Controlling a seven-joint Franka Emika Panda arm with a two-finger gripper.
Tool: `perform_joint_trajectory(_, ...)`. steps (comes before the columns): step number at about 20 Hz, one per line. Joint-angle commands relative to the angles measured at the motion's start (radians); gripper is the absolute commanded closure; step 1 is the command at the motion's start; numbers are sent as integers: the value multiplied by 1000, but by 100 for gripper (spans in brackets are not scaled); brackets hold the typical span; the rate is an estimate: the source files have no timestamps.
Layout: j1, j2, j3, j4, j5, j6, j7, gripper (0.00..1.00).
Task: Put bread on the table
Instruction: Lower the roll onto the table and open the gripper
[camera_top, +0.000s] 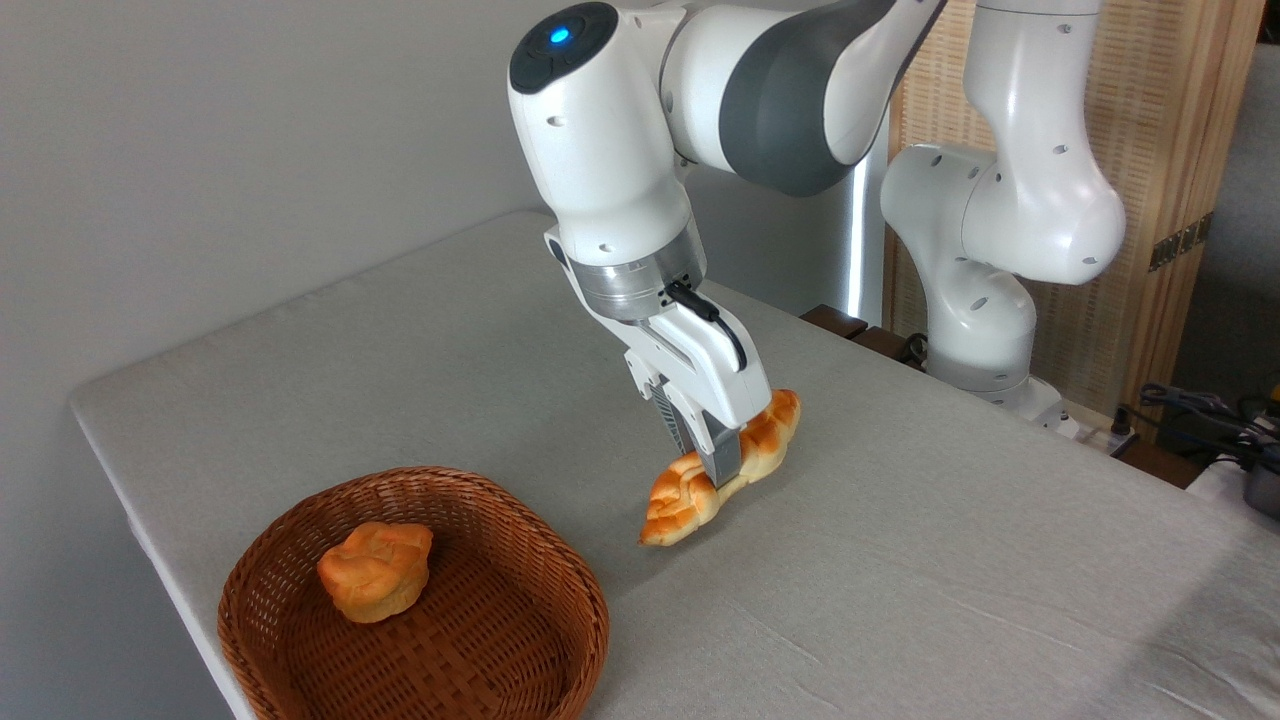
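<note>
Hand (722, 468) clamped across the middle of the bread (715, 478), loaf low over the grey surface (900, 560), right of the basket (420, 600), near tip seemingly touching the cloth. Best lowered until flat, then released gently and lifted straight up, to avoid dragging or rolling.

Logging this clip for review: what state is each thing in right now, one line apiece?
bread: out of the basket, lower tip at the cloth, gripped mid-length.
gripper: jaws shut on the bread, tilted.
basket: upright on the table, holding one bun.
bun: resting inside the basket.
table: cloth-covered, flat.
</note>
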Motion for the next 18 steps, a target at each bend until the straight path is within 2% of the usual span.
perform_joint_trajectory(1, -11, -1, 10, -15, 9, 30, 38, 0)
perform_joint_trajectory(13, -25, 5, 9, -10, -3, 32, 26, 0)
perform_joint_trajectory(18, -25, 0, 7, 169, -3, 15, -77, 0)
